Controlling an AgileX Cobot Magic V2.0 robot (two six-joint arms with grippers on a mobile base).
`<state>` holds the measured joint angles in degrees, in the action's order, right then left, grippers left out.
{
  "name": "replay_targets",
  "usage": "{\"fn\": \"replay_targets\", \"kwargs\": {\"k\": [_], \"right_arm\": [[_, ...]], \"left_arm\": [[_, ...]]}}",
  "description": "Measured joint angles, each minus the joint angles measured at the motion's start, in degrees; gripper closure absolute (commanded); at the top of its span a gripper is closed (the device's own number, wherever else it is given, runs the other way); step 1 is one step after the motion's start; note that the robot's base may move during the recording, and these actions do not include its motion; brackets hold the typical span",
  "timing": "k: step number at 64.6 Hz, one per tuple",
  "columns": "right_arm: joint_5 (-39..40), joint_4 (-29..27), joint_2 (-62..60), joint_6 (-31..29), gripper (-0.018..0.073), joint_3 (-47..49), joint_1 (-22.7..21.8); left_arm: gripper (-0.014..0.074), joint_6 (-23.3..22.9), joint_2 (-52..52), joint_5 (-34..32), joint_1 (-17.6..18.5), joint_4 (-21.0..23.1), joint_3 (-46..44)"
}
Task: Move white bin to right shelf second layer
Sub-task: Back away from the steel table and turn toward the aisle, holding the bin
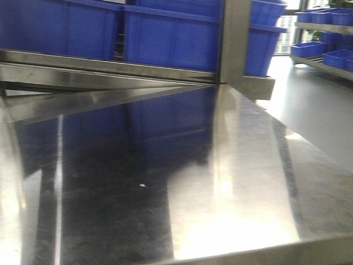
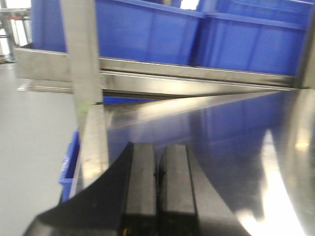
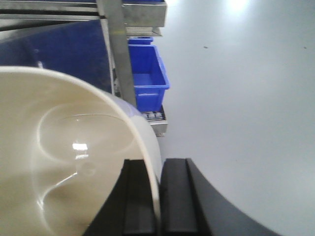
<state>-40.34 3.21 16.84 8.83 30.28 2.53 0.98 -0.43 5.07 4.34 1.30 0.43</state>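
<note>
1. The right hand (image 3: 158, 196) is closed down to the thickness of a thin wall. Its two dark pads pinch the white bin (image 3: 64, 157) just below the rim, one pad inside and one outside. That grip suits a tub with no handles, and it probably leaves the base free for setting down.
2. The white bin fills the lower left of the right wrist view. It is empty, with its mouth turned toward the camera, and appears to be carried in the air, not resting on anything.
3. The left hand (image 2: 158, 191) has its pads pressed together on nothing. It hangs low over the worktop (image 2: 236, 147), likely kept out of the way.
4. The worktop is mirror-like steel. It reflects the blue crates (image 1: 165, 33) on the rack level behind it, beside a steel post (image 1: 234, 38).
5. At upper centre of the right wrist view, a smaller blue crate (image 3: 147, 78) sits on a rack level with small rollers (image 3: 156, 116) at its front. I cannot tell whether that is the second layer.
6. The floor (image 3: 246, 123) is smooth, glossy grey. More racks (image 1: 325, 27) with blue bins stand at the upper right of the front view.
</note>
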Motion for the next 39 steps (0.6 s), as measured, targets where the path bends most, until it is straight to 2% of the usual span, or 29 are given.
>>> {"fn": "replay_targets", "kwargs": {"k": [39], "right_arm": [[0.00, 0.00, 0.00, 0.00, 0.0511, 0.00, 0.00]], "left_arm": [[0.0512, 0.00, 0.00, 0.00, 0.00, 0.00, 0.00]]}}
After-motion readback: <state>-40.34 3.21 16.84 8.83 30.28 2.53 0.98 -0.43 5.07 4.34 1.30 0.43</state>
